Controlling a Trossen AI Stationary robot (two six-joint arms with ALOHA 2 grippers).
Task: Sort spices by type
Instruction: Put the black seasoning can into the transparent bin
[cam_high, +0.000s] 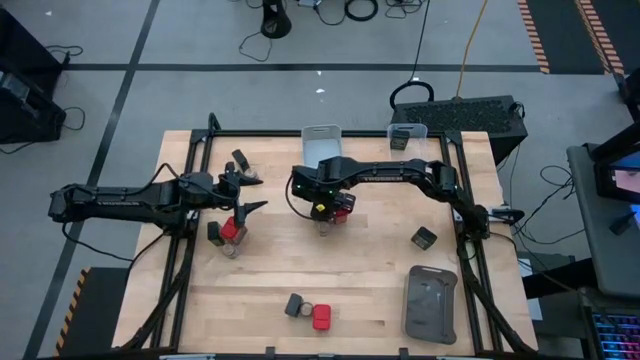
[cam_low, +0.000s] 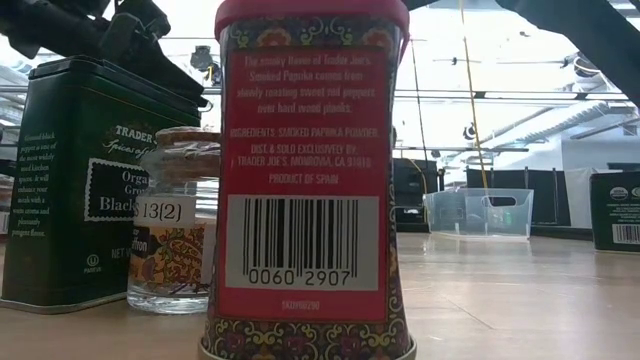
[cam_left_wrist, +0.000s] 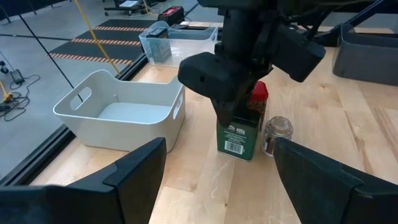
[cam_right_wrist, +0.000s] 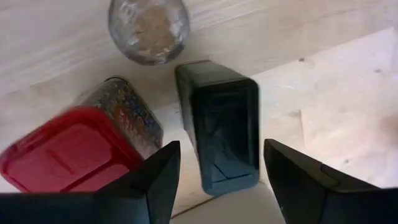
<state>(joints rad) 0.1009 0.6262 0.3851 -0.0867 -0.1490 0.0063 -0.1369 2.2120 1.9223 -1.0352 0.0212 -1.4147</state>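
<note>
My right gripper (cam_right_wrist: 217, 180) hangs straight over a dark green tin (cam_right_wrist: 221, 134), fingers spread to either side of its top and not touching it, so nothing is held. Just beside the tin stand a red-capped paprika container (cam_right_wrist: 68, 155) and a round glass jar (cam_right_wrist: 149, 28), crowding the approach. My left gripper (cam_left_wrist: 217, 171) waits wide open, facing that cluster, with a smooth grey bin (cam_left_wrist: 118, 112) near it on the wooden table (cam_left_wrist: 348, 124).

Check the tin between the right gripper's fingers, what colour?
Dark green, near black: the tin shows best in the right wrist view, beside the red-capped container.
</note>
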